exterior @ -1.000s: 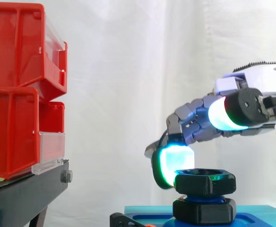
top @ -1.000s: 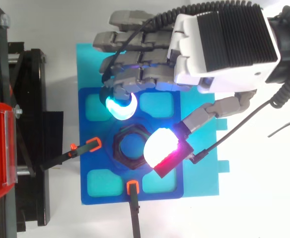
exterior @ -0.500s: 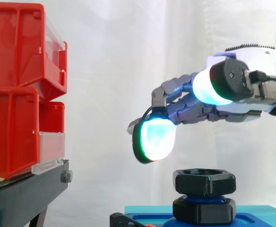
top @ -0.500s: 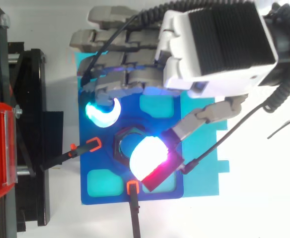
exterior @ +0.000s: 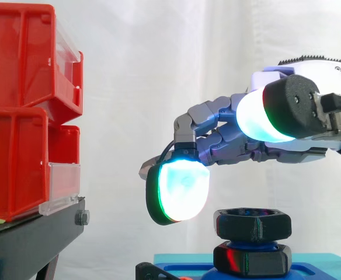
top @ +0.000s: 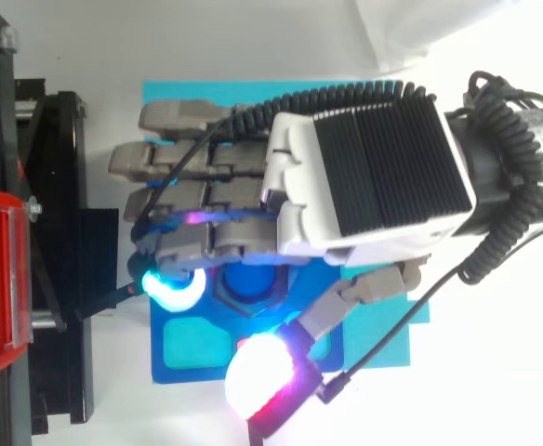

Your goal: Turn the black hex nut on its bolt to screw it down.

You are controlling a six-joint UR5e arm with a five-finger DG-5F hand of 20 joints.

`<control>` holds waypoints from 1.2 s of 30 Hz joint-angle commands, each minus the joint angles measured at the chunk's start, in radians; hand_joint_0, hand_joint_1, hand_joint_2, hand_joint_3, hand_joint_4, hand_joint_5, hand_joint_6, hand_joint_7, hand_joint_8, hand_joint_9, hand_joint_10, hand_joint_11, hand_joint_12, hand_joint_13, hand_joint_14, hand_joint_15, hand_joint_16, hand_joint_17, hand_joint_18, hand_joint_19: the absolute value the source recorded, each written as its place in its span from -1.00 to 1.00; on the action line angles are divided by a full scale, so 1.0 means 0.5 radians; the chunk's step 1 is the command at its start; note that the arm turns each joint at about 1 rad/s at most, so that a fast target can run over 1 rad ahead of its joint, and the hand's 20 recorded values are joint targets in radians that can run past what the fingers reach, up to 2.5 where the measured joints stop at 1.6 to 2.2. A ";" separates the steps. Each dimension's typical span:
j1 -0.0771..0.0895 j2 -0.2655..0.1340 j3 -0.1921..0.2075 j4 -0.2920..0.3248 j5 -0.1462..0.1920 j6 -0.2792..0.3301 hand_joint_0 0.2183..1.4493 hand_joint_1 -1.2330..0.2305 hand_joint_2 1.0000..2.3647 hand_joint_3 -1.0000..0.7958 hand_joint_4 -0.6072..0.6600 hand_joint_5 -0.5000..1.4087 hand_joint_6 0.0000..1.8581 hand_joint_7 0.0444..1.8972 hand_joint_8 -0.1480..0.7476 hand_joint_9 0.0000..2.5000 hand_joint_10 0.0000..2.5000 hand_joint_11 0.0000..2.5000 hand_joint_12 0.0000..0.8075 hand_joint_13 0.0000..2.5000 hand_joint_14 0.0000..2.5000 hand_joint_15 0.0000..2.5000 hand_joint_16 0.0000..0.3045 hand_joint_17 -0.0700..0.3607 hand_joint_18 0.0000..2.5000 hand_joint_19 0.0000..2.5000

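A white curtain closes off the room behind the work. On the left, red bins are stacked on a black stand. The desk is white, and on it lies a light blue base carrying a darker blue plate with square recesses.

The black hex nut sits on its blue bolt at the middle of that plate. From the side it stands a little above a second black hex piece at the bolt's foot.

The robot hand hovers over the plate, reaching in from the right. Its fingers are loosely bent and spread apart from the thumb, and they hold nothing. One cyan-green fingertip hangs just left of the nut and slightly above it, with a clear gap between them. The thumb's pad is higher, above the nut.
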 commanded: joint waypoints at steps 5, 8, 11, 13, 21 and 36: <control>0.045 0.002 -0.002 -0.004 0.027 0.000 -0.57 0.32 -1.00 -0.44 0.36 -0.63 -0.46 0.13 0.02 -0.67 -0.99 -0.70 -0.15 -0.78 -1.00 -0.94 -0.71 -0.22 -0.91 -0.93; 0.051 -0.001 0.001 -0.010 0.030 0.000 -0.57 0.32 -1.00 -0.44 0.35 -0.63 -0.46 0.14 0.03 -0.67 -0.99 -0.70 -0.15 -0.78 -1.00 -0.94 -0.71 -0.22 -0.91 -0.93; 0.054 -0.001 -0.002 -0.013 0.030 0.000 -0.57 0.32 -1.00 -0.44 0.36 -0.63 -0.46 0.14 0.02 -0.67 -0.99 -0.70 -0.15 -0.78 -1.00 -0.93 -0.71 -0.22 -0.91 -0.93; 0.054 -0.001 -0.002 -0.022 0.030 -0.003 -0.57 0.32 -1.00 -0.44 0.36 -0.63 -0.46 0.14 0.02 -0.67 -0.99 -0.70 -0.15 -0.78 -1.00 -0.94 -0.71 -0.22 -0.91 -0.93; 0.060 -0.001 -0.002 -0.065 0.027 -0.006 -0.57 0.30 -1.00 -0.44 0.35 -0.63 -0.46 0.14 0.02 -0.67 -0.99 -0.71 -0.15 -0.77 -1.00 -0.93 -0.72 -0.22 -0.91 -0.92; 0.036 -0.001 -0.002 -0.102 -0.010 -0.021 -0.57 0.19 -1.00 -0.44 0.35 -0.63 -0.46 0.18 0.03 -0.66 -0.99 -0.70 -0.16 -0.76 -1.00 -0.93 -0.72 -0.23 -0.89 -0.93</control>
